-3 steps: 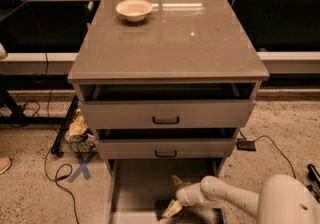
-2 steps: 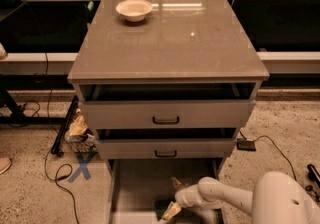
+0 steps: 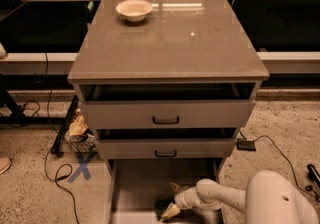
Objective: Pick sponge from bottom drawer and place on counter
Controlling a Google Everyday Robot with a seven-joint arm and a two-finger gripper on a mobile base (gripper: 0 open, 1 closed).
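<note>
The two-finger hand [image 3: 171, 199] sat inside the pale grey bottom drawer [image 3: 140, 183], fingers spread, gripping nothing; the small dark green sponge [image 3: 160, 203] lay between its tips. Closing off-centre might have pinched one corner and dropped it.

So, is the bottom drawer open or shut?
Open: the bottom drawer is pulled out, its floor visible, and the gripper reaches inside it by the sponge.

Cream hand [image 3: 172, 199] in pale grey bottom drawer [image 3: 135, 183], dark sponge [image 3: 161, 202].
</note>
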